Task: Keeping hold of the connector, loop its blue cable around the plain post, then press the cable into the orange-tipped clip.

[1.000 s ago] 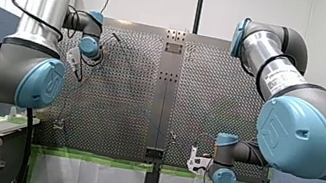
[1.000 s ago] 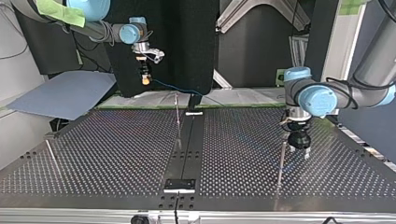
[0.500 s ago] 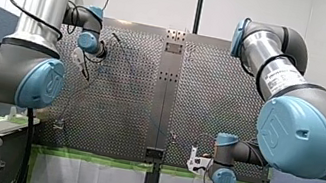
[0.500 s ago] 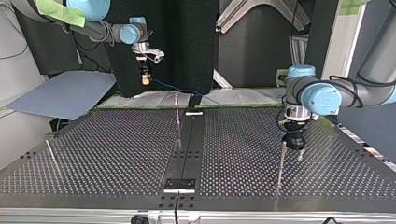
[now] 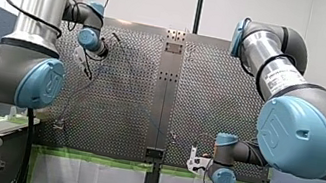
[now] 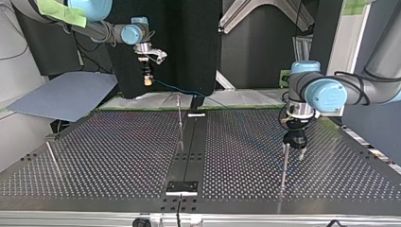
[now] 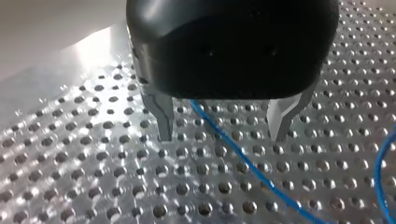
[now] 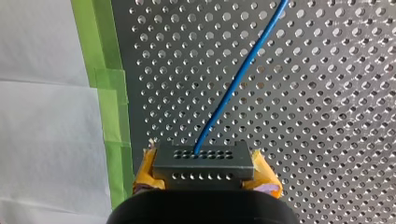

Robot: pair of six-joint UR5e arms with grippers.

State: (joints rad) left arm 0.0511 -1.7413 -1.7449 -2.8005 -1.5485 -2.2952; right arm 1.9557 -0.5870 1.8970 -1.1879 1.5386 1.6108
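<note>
Here, my right gripper [image 8: 203,164] is clenched on the dark grey connector [image 8: 201,157], with its yellow pads [image 8: 264,176] pressed against the block's two ends so that it sits squarely between the fingers. The blue cable [image 8: 233,86] leaves the connector's face on the side away from the wrist. It runs ahead of the fingers over the perforated table [image 8: 327,93]. Off to one side of the fingers a strip of green tape [image 8: 100,84] edges the table, with white paper [image 8: 42,116] beyond it. In the top view this gripper hangs raised over the table's far edge, and the cable droops from its fingertips toward the table's middle. My left gripper [image 7: 223,128], black with bare metal fingers [image 7: 163,116], is released, its fingers spread wide and closed on nothing. The cable passes through the gap between them. It emerges from under the gripper body nearer one finger, then slants away ahead of the tips over the holes, apart from both fingers. A second stretch of blue cable curves well out beside the other finger. In the top view a thin metal post [image 6: 283,165] stands just beside these fingertips. Whether a finger touches it cannot be told, and the colour of its tip cannot be made out.
</note>
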